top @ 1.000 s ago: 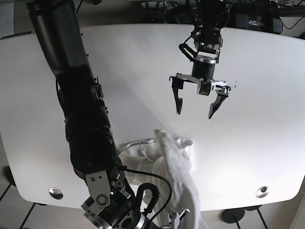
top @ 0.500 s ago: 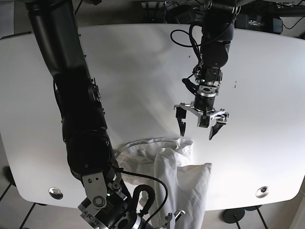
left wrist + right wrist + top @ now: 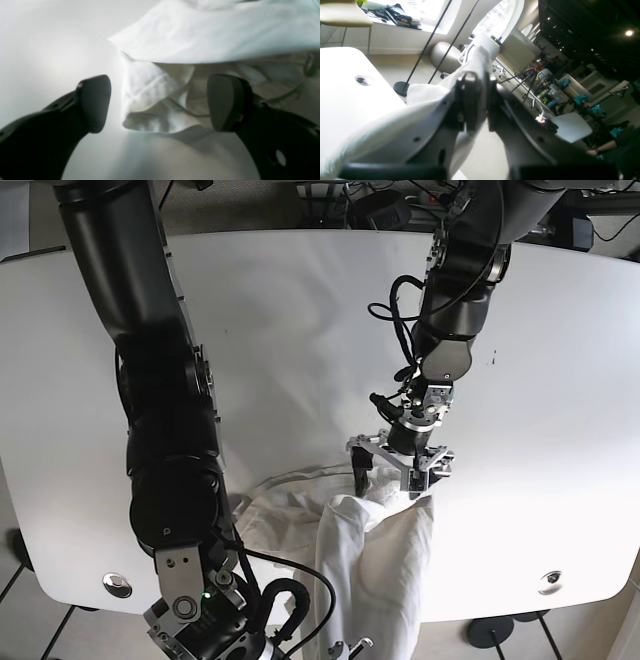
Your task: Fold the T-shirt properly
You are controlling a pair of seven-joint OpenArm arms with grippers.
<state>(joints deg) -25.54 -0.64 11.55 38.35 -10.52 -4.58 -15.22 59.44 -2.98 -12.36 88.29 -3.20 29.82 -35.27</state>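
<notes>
The white T-shirt (image 3: pixel 370 560) lies crumpled at the table's front edge with part of it held up high by my right gripper. My left gripper (image 3: pixel 392 472) is open and low over the shirt's far edge. In the left wrist view its fingers (image 3: pixel 93 102) stand either side of a folded flap of the shirt (image 3: pixel 155 100), apart from it. My right gripper (image 3: pixel 475 80) is shut on a bunch of the shirt (image 3: pixel 427 95), held beyond the table's front edge. In the base view it is mostly cut off at the bottom.
The white table (image 3: pixel 300 310) spreads behind the shirt. Round grommets sit near its front corners (image 3: pixel 549 582) (image 3: pixel 117 584). My right arm (image 3: pixel 165 430) rises tall across the table's left part. Stands and chairs fill the room beyond the table (image 3: pixel 520 82).
My left gripper has come down and toward the front edge, from above the bare table to the shirt's far edge, still open. The shirt has shifted and still rises from the table to my raised right gripper.
</notes>
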